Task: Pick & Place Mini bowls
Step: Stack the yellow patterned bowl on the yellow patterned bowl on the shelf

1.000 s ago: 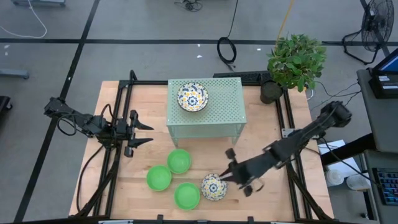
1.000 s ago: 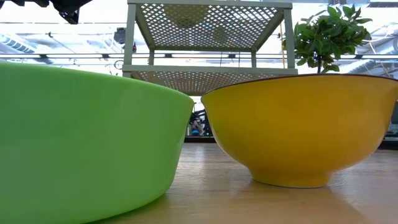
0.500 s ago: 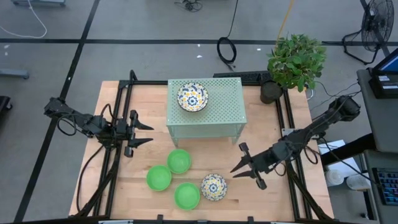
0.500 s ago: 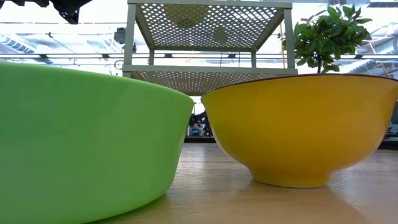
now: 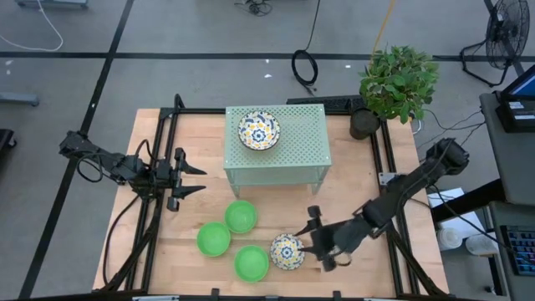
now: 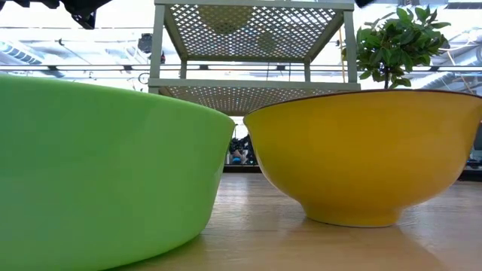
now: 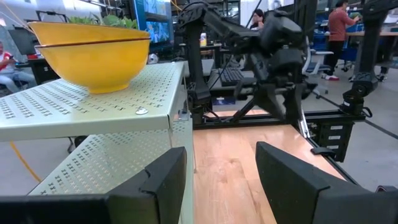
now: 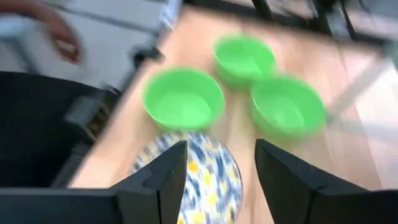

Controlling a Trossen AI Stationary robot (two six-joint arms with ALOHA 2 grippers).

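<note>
— Where is the right gripper [image 5: 313, 237]?
— Well above the front of the table, on an arm stretched in from the right side, fingers spread apart.
— And the left gripper [image 5: 191, 180]?
— It waits at the left side, arm nearly level, fingers parted and pointing toward the middle.

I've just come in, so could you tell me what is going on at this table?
The right gripper, fingers open, is above and to the side of the patterned bowl on the table, not holding it. Three green bowls sit next to that bowl. Another patterned bowl rests on the perforated stand. The left gripper waits open at the table's left side.
</note>
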